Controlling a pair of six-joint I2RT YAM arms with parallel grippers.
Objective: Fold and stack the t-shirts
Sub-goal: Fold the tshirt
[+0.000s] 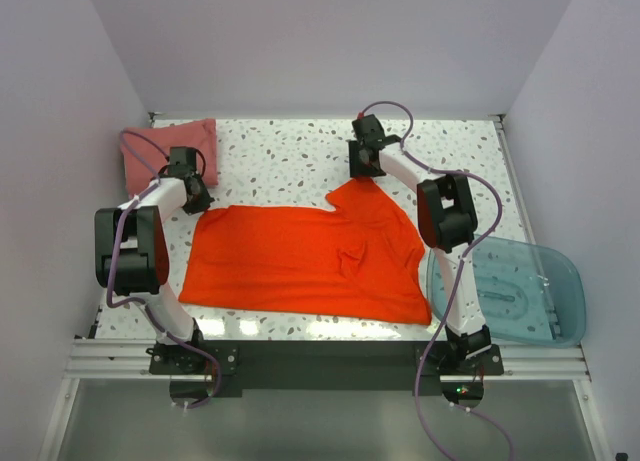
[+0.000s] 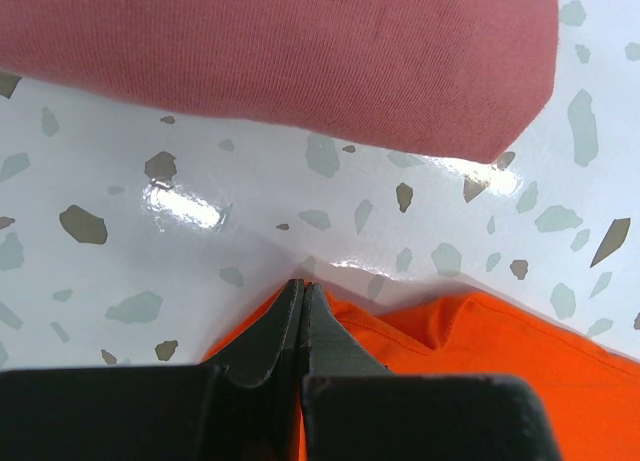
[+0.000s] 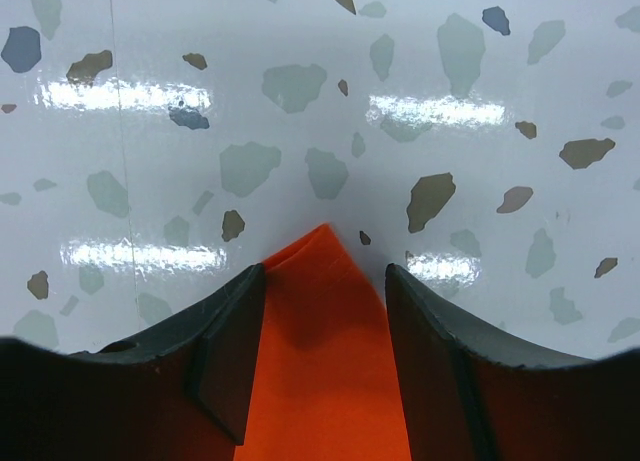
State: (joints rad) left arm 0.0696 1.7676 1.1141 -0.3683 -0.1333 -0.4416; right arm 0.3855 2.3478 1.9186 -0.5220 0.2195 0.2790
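Orange-red cloth covers most of the middle of the speckled table (image 1: 280, 161): the orange-red t-shirt (image 1: 300, 261) lies opened out and mostly flat, with a few creases right of its centre. The dusty pink-red t-shirt (image 1: 170, 146) sits as a folded bundle at the far left corner, close to the orange one but apart from it. The left gripper (image 1: 195, 199) is at the orange shirt's far left corner. In its wrist view the jaws are pressed together, with cloth rising to the tips on both sides, so they seem to be pinching that corner. The right gripper (image 1: 362, 171) is at the raised tab of fabric on the far edge. Its jaws stand apart, straddling the pointed corner of cloth without clamping it. A translucent blue tub (image 1: 510, 291) rests at the table's near right corner, not involved. The step in hand looks like securing the two far corners before the first fold. Next, the right jaws need to come together on the fabric point low enough to catch the cloth, and then both arms should lift and draw the far edge towards the near edge evenly, so the shirt folds without bunching.
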